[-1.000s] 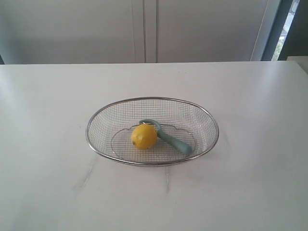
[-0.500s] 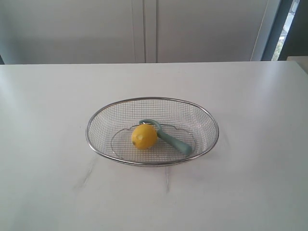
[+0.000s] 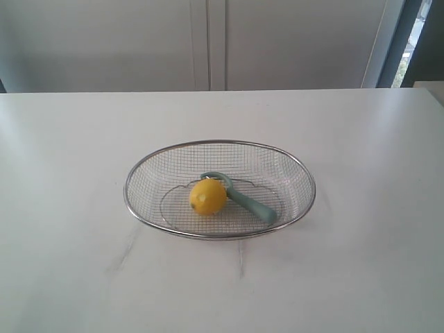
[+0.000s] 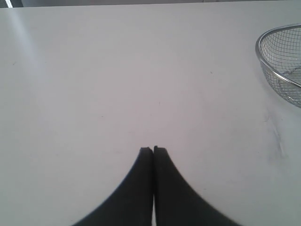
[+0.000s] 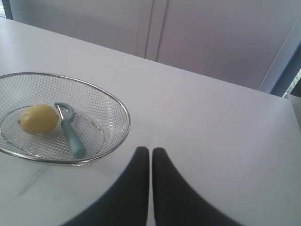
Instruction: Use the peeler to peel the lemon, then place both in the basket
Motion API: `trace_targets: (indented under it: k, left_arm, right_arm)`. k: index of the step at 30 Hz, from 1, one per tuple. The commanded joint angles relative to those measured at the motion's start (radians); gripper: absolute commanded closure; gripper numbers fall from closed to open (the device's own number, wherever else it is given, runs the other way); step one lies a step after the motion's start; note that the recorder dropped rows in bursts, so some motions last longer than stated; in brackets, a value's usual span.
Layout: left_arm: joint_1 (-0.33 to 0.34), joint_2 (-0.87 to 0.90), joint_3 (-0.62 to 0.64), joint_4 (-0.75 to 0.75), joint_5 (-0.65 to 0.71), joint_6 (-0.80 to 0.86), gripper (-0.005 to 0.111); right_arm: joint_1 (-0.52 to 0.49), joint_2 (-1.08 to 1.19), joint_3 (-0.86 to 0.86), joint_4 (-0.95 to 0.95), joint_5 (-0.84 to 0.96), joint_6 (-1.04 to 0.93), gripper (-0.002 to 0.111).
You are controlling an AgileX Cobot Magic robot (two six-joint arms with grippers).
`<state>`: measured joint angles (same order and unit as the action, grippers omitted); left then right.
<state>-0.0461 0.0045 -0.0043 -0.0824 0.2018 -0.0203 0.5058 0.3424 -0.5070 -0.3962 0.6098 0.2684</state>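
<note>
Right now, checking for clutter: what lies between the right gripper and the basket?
Only bare white table separates the right gripper from the basket, shown in the right wrist view.

One high outside camera and two low wrist cameras, all on one counter (image 3: 69, 139).

The exterior view looks down from 6 o'clock towards 12 at middle distance, with the basket (image 3: 127, 187) whole near centre. The right wrist view sits lower and nearer, about 4 o'clock of the basket, facing roughly 11 over the right fingers (image 5: 136, 183). It shares most of the basket and the back wall (image 3: 291, 41). The left wrist view, near 8 o'clock, tilts steeply over the left fingers (image 4: 138, 183) and shares only the basket's end.
</note>
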Motion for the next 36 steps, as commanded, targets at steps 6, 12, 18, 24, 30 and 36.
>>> trace_targets:
  k: [6,12,18,24,30,36]
  left_arm:
    - [0.003,-0.004,0.004,0.002,0.001,-0.005,0.107]
    - [0.003,-0.004,0.004,0.002,0.001,-0.002,0.107]
    - [0.003,-0.004,0.004,0.002,0.001,-0.002,0.107]
    - [0.003,-0.004,0.004,0.002,0.001,-0.002,0.107]
    - [0.003,-0.004,0.004,0.002,0.001,-0.002,0.107]
    - [0.003,-0.004,0.004,0.002,0.001,-0.002,0.107]
  right_arm:
    - [-0.045,-0.003,0.135,-0.002,-0.013,0.003,0.105]
    - [-0.197,-0.034,0.245,-0.002,-0.082,0.003,0.105]
    - [-0.394,-0.124,0.330,-0.002,-0.160,0.003,0.105]
    - [-0.582,-0.206,0.407,-0.002,-0.188,0.003,0.105]
    - [-0.626,-0.267,0.482,-0.002,-0.226,0.003,0.105]
    - [-0.619,-0.342,0.507,0.078,-0.298,0.001,0.105]
